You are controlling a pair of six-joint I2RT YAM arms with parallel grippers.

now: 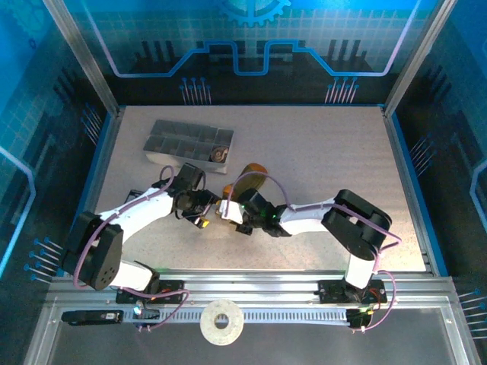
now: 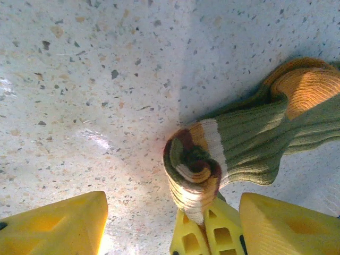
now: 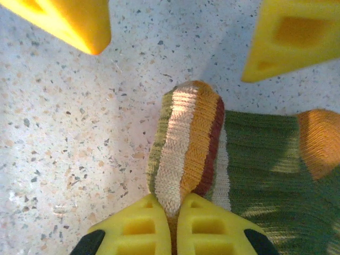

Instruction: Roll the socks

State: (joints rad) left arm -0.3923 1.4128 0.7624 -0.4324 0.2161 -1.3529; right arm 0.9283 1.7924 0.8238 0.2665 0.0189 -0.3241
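An olive green sock (image 2: 255, 143) with a mustard-orange toe (image 2: 311, 87) lies on the speckled table. Its cream, orange and maroon striped cuff (image 3: 186, 143) is rolled up into a tight bundle and lifted. My right gripper (image 3: 178, 206) is shut on the end of that rolled cuff, and its fingers (image 2: 204, 234) also show in the left wrist view. My left gripper (image 2: 172, 204) stands open around the roll, one finger (image 2: 58, 226) on each side, touching nothing. From above, both grippers (image 1: 204, 220) (image 1: 230, 214) meet near the sock (image 1: 249, 185) at mid-table.
A grey compartmented tray (image 1: 186, 159) sits at the back left, with a small brown-and-pale bundle (image 1: 221, 152) in its right end compartment. A white ring (image 1: 222, 323) lies on the front rail. Blue enclosure walls surround the table.
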